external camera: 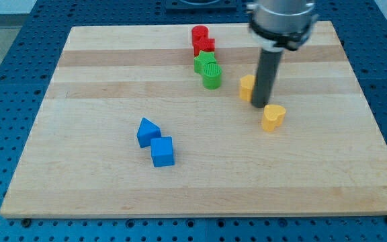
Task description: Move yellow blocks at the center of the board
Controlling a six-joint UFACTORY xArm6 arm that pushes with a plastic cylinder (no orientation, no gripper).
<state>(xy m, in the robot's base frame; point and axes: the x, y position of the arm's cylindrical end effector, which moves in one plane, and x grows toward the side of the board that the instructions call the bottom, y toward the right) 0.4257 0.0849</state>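
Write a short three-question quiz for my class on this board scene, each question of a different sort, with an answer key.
1. True or false: the two yellow blocks touch each other.
2. Multiple choice: my tip is (A) between the two yellow blocks, (B) beside the blue blocks, (C) off the board.
3. Fill in: the green blocks sit just below the ___ blocks, toward the view's top.

Key
1. False: the upper yellow block and the lower yellow block are apart, with the rod between them.
2. A. The blue blocks lie far off to the view's left.
3. Red: the red blocks.
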